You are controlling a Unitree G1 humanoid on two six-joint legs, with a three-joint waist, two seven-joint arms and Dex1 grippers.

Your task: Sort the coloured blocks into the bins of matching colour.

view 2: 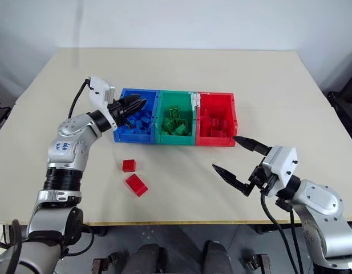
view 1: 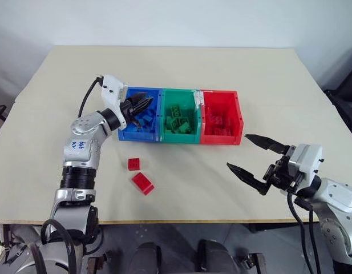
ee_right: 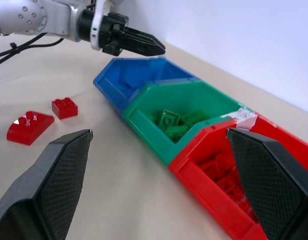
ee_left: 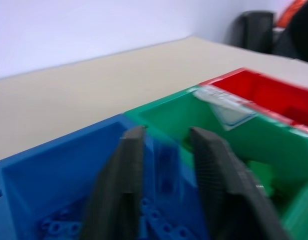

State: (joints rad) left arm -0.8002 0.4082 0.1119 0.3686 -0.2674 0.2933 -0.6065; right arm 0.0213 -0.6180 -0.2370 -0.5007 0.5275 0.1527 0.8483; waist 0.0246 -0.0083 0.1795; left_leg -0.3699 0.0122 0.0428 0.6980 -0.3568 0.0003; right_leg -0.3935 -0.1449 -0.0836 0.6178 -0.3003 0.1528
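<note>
My left gripper (view 1: 142, 105) hovers over the blue bin (view 1: 154, 133), its fingers slightly parted with a blue block between them. My right gripper (view 1: 253, 159) hangs spread wide and empty in front of the red bin (view 1: 238, 117). Two red blocks, a small one (view 1: 133, 164) and a larger one (view 1: 142, 182), lie on the table (view 1: 193, 188) in front of the blue bin.

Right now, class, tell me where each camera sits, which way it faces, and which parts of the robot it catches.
Left and right eye views: on the head, looking forward and down at the table; both arms show.
Left wrist view: on the left wrist, looking along the left gripper into the blue bin and green bin.
Right wrist view: on the right wrist, facing the bins past the open right gripper; the left gripper shows too.
All views share the bins; three share two red blocks.
</note>
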